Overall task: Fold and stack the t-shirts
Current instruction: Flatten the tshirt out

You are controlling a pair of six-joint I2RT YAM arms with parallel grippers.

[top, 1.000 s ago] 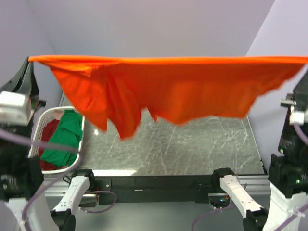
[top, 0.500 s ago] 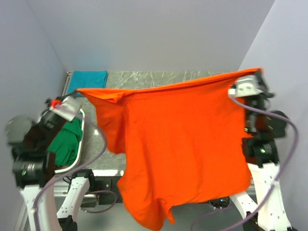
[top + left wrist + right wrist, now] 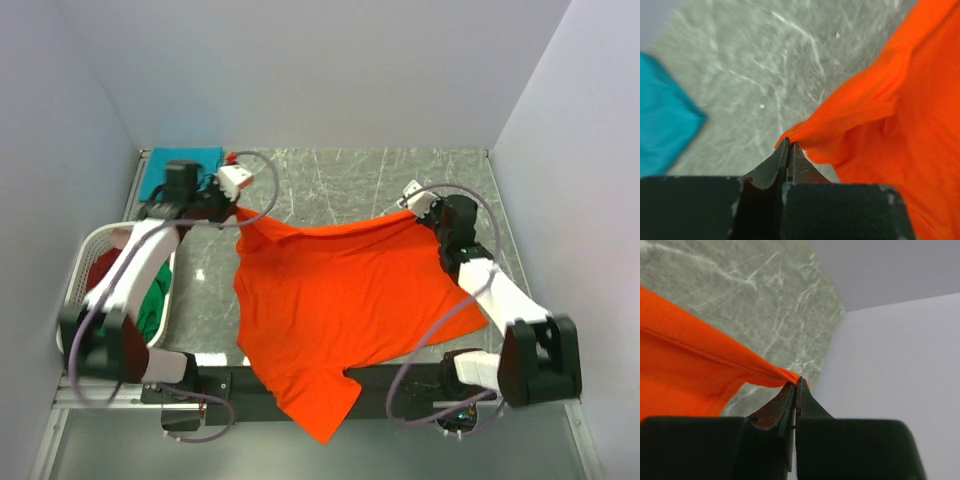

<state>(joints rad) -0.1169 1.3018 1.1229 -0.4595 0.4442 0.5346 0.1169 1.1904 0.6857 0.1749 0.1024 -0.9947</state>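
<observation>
- Grip: left fingers (image 3: 789, 150) are clenched on a small pinch of stitched edge at one corner of the orange shirt (image 3: 340, 300). Right fingers (image 3: 795, 387) are clenched the same way on the opposite corner.
- Position: both corners are held low over the far half of the table (image 3: 340, 180), well apart. The edge between them runs nearly straight with a slight sag. The shirt body lies on the table, and its near end hangs over the near edge between the arm bases.
- Purpose, as judged: the two-corner hold spreads the cloth flat ahead of folding. The overhang suggests the shirt needs drawing farther onto the table.
- Material: thin, soft, matte cloth. Creases fan out from each pinch.
- Surface: hard, smooth, grey-green slab with white veining.
- Other shirts: teal shirt (image 3: 185, 160) lies as a flat folded rectangle at the far left corner, probably the stack base. Green shirt (image 3: 150, 300) and red shirt (image 3: 100, 265) sit crumpled in the white slatted basket (image 3: 72, 300), not yet folded.
</observation>
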